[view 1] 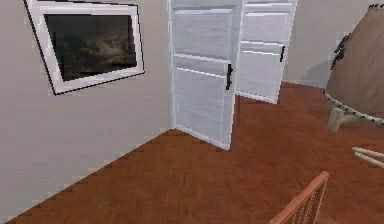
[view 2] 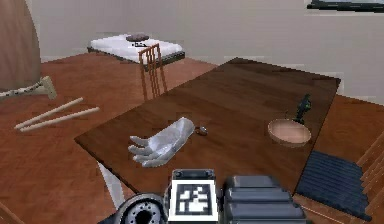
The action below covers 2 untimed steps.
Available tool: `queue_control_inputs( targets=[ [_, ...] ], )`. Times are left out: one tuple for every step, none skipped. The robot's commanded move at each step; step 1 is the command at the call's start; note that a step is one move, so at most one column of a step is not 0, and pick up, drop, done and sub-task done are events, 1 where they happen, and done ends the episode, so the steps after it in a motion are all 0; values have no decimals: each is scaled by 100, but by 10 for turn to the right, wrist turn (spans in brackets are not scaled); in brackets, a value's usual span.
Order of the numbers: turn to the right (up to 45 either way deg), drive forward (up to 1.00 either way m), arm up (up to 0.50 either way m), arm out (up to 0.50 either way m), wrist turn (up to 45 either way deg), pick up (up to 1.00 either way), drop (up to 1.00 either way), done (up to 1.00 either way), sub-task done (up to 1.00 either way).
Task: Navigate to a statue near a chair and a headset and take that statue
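At the arm side view's bottom edge the hand [view 2: 145, 212] is cut off: a dark body left of a white marker square [view 2: 193, 197], fingers impossible to make out, so no telling whether it holds anything. Just beyond, a silvery glove-shaped statue [view 2: 160, 142] lies flat on the desk [view 2: 240, 95], a chair [view 2: 150, 62] at the desk's far edge, a small dark figure [view 2: 303, 105] beside a bowl [view 2: 288, 131].
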Motion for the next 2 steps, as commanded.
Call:
queue_control_inputs(
  targets=[
    [0,0,0,28,0,0,0,0,0],
    [0,0,0,0,450,0,0,0,0]
  ],
)
